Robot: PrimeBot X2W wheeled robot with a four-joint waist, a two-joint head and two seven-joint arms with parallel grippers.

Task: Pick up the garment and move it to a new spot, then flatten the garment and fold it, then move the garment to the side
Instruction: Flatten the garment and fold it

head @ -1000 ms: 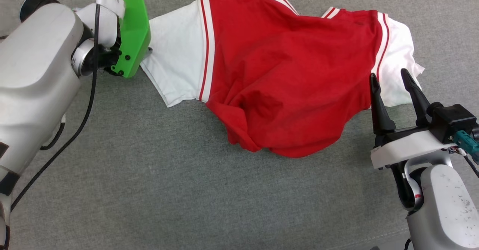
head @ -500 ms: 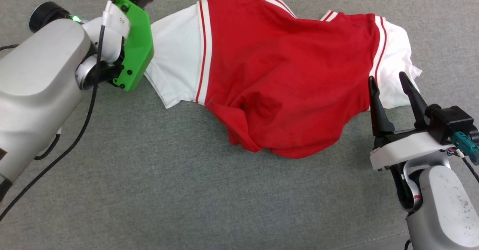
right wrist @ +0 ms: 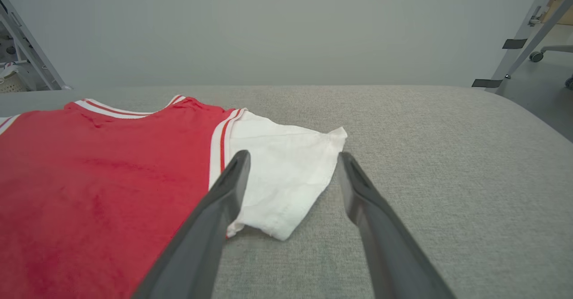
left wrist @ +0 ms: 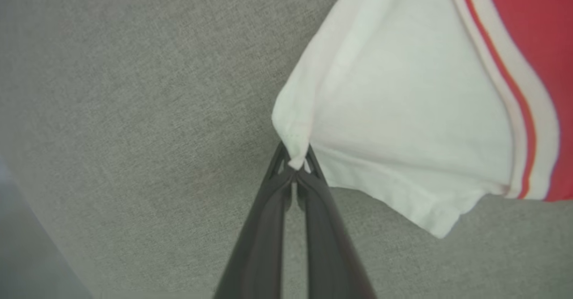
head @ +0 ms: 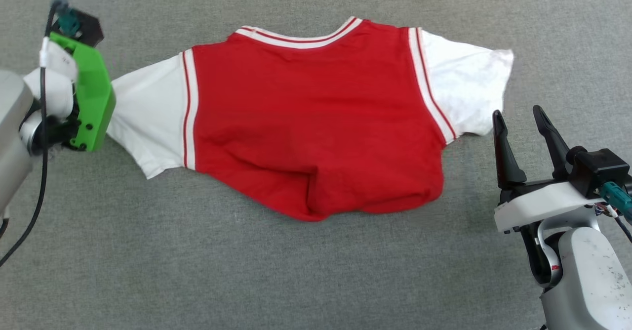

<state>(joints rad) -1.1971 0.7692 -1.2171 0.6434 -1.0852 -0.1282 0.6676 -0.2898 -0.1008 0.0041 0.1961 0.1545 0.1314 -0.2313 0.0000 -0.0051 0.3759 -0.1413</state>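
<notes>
The garment (head: 306,122), red with white sleeves and striped trim, lies spread on the grey surface with its collar at the far side and its lower hem bunched. In the left wrist view my left gripper (left wrist: 295,164) is shut on the corner of the white left sleeve (left wrist: 403,111). The head view shows that arm's green wrist mount (head: 91,98) over the sleeve's end. My right gripper (head: 517,112) stands open just right of the other sleeve (head: 469,88), touching nothing. Seen from the right wrist, the right gripper (right wrist: 293,155) hovers near that sleeve's hem (right wrist: 286,187).
The grey fabric surface (head: 247,270) stretches wide on all sides of the garment. In the right wrist view its far edge (right wrist: 403,88) meets a pale wall, and metal frame posts (right wrist: 515,44) stand at the right.
My left gripper has shut on the left sleeve and drawn it leftward. The garment now lies stretched out flatter, and its right sleeve has slid clear of the open right gripper.
</notes>
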